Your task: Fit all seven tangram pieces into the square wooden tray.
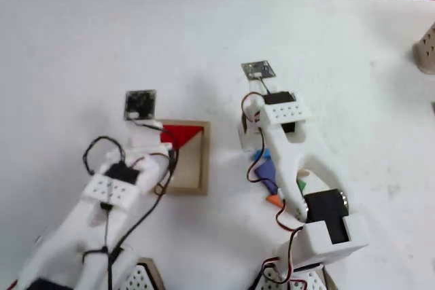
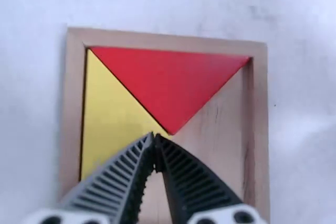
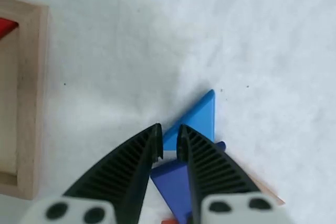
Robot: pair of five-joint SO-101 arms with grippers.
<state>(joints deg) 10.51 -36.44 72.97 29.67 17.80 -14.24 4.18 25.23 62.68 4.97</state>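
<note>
The square wooden tray holds a red triangle along one side and a yellow triangle beside it; the remaining floor is bare wood. My left gripper hangs shut and empty over the tray's middle, by the red triangle's tip. In the high view the tray lies left of centre, with the red triangle showing past the left arm. My right gripper stands slightly open over a corner of a light blue triangle. A dark blue piece lies under the fingers.
Right of the tray, beside the right arm, lie loose pieces: blue, purple, orange and green. A perforated wooden block stands at the table's far right edge. The white table stretches open behind both arms.
</note>
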